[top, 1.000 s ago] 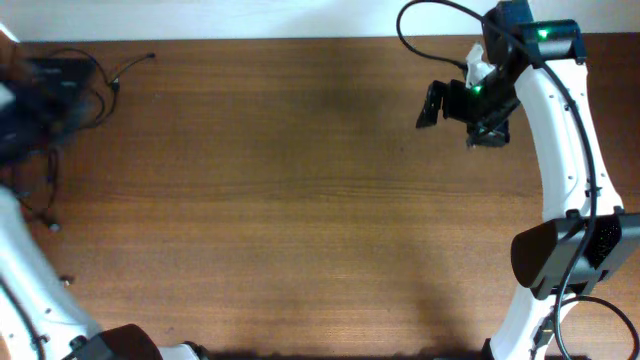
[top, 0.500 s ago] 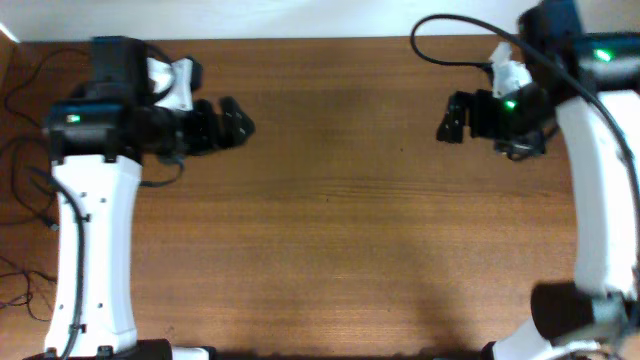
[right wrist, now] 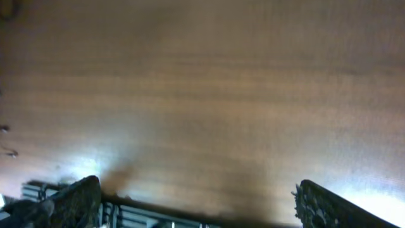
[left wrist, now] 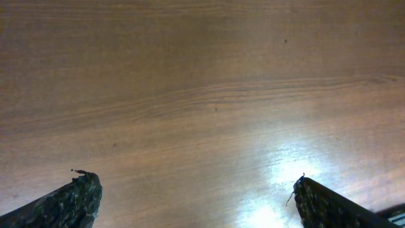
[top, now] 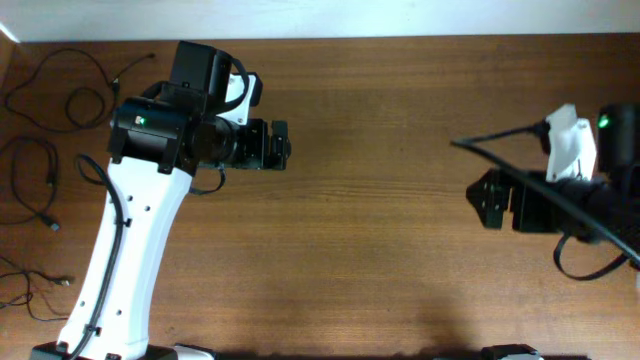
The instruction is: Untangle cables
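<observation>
Several thin black cables lie apart along the table's left edge in the overhead view: one looped at the far corner, one curved below it, one near the front. My left gripper hovers open over bare wood, pointing right, well to the right of the cables. In the left wrist view the left gripper holds nothing, and only wood shows between its fingertips. My right gripper is open at the right side, pointing left, far from the cables. The right wrist view shows the right gripper empty.
The white left arm slants across the left part of the brown table, just right of the cables. The right arm's black wire loops above its gripper. The right wrist view shows the table's edge low in frame.
My left arm has swung from the far left corner out over the table, to the right of the cables. The right arm has drawn back toward the near right side. Both grippers stay open.
</observation>
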Tool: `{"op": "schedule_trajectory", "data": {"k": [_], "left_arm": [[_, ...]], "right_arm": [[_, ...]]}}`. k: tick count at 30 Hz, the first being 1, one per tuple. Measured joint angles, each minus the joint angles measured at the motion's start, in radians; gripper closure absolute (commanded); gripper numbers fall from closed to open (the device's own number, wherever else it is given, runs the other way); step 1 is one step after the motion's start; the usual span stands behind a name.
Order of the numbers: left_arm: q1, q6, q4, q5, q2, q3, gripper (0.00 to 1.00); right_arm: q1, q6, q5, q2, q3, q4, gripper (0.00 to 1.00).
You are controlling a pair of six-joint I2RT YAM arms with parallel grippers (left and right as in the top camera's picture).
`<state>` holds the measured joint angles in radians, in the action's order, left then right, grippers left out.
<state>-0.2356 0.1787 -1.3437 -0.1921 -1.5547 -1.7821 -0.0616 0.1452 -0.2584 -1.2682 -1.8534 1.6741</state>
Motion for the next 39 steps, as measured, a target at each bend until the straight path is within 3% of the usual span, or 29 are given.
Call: {"op": "schedule_trajectory", "data": {"k": [8,39], "left_arm": [[0.000,0.000,0.000,0.004,0.000,0.000,0.01],[0.000,0.000,0.000,0.010,0.000,0.000,0.01]], "right_arm": [[0.000,0.002,0.000,-0.007,0.149,-0.001,0.02],[0.000,0.000,0.015,-0.012,0.151,0.010,0.02]]}}
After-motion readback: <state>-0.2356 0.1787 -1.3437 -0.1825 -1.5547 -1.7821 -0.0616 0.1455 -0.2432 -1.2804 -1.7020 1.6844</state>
